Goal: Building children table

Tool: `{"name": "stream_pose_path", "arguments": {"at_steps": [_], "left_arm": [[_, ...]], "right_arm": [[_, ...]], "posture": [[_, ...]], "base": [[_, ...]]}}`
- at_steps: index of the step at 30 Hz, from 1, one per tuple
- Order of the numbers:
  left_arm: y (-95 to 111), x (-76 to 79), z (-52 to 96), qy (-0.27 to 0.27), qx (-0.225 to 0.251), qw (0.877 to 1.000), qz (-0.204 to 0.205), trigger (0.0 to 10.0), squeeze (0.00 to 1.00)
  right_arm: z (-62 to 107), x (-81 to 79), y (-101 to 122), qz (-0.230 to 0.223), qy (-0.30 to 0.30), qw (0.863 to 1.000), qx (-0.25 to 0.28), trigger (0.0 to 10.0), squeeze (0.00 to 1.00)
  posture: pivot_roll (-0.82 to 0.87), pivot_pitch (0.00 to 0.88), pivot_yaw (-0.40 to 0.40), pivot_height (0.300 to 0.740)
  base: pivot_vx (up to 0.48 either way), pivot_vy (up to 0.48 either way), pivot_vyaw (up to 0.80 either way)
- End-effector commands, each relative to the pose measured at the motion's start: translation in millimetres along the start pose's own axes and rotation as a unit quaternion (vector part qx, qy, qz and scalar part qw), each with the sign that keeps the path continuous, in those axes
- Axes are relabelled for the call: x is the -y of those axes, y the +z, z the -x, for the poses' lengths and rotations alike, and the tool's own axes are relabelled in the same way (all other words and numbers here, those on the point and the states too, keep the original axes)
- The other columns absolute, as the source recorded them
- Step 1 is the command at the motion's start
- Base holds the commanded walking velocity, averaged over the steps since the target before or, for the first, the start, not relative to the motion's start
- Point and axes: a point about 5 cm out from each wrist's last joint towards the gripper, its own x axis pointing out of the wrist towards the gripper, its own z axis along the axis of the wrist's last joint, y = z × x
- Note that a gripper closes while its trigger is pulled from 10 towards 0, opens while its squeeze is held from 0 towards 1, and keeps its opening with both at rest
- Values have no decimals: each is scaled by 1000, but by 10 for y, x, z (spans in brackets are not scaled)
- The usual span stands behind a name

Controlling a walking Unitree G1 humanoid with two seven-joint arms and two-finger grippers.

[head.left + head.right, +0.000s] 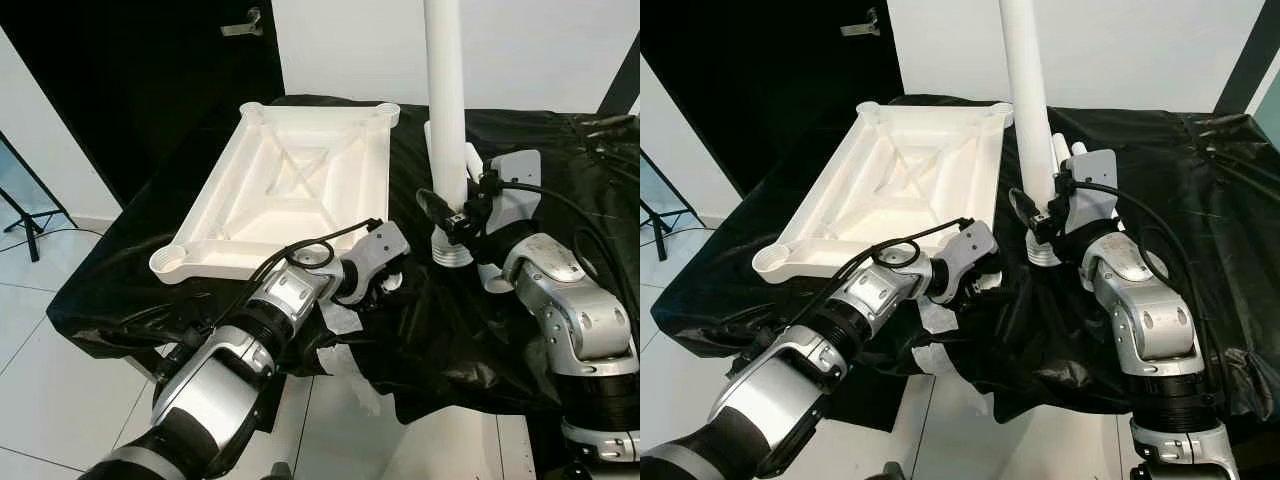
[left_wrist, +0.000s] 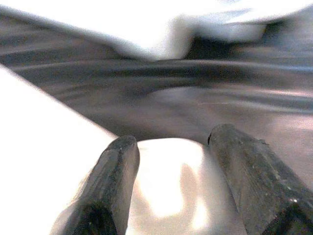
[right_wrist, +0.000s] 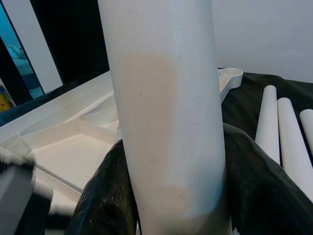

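White table leg (image 1: 445, 110): a long smooth plastic tube, likely hollow, light and stiff, slick-walled; best gripped low on the shaft near its flared foot, where it is held. Long axis stands near upright, foot down toward the black cloth (image 1: 560, 160), top running out of the head view. Right gripper (image 1: 452, 222) has it, both black fingers (image 3: 254, 196) pressed against opposite sides of the tube, closed on it. Leg stands just beside the near right corner of the tabletop (image 1: 290, 190), which lies underside-up with ribs showing, long axis running away from the robot, open round sockets at its corners. Three more legs (image 3: 286, 132) lie flat side by side on the cloth beyond. Left gripper (image 1: 385, 282) sits low at the tabletop's near right corner; its fingers (image 2: 115, 186) stand part open with a rounded white piece (image 2: 168, 181) between them, contact not certain; judged moving the top. Top looks rigid, light, bulky.
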Motion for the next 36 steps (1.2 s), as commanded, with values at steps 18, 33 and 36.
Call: {"name": "stream_pose_path", "arguments": {"at_steps": [18, 33, 36], "left_arm": [[-46, 376, 138, -186, -2, 982, -28, 10000, 0], [-45, 387, 201, -181, 1, 983, -12, 10000, 0], [52, 316, 182, -152, 26, 988, -1, 10000, 0]], "right_arm": [[1, 2, 52, 0, 0, 1000, 10, 10000, 0], [-15, 10, 42, -3, -9, 1000, 12, 10000, 0], [-14, 8, 40, -3, -10, 1000, 12, 10000, 0]], "posture": [[77, 0, 48, 740], [85, 0, 59, 740], [83, 0, 61, 740]], "base": [[0, 0, 0], [0, 0, 0], [0, 0, 0]]}}
